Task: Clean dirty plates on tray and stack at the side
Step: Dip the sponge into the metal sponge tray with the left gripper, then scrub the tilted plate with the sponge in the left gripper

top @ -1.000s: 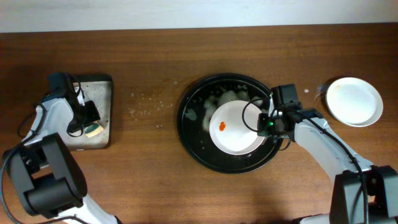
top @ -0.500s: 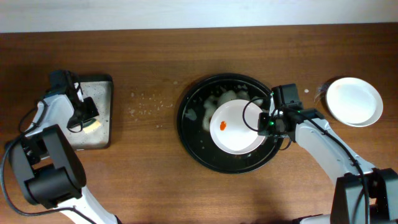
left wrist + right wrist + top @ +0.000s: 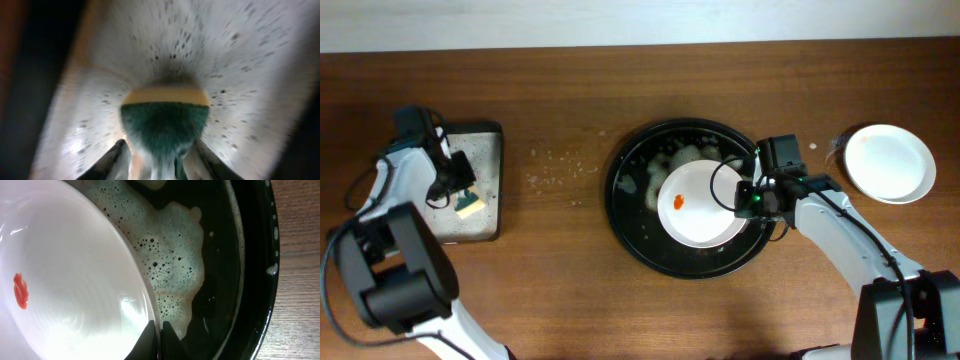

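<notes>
**A:** Overhead view: your right claw [image 3: 752, 197] is pinched tight on the right rim of the dirty plate [image 3: 698, 205], which sits in the round tray [image 3: 623, 210] at centre frame.

**B:** And the left?

**A:** Your left claw [image 3: 160, 157] is closing on the sponge [image 3: 165, 120], over the rectangular tray [image 3: 488, 135] at far left. The plate lies well apart to its right, orange smear [image 3: 678, 202] on the near side.

**B:** Anything unclear?

**A:** Left wrist is blurred, and foam [image 3: 175, 265] may hide more. A clean plate [image 3: 890, 163] rests on the counter [image 3: 560, 280] at far right.
</notes>
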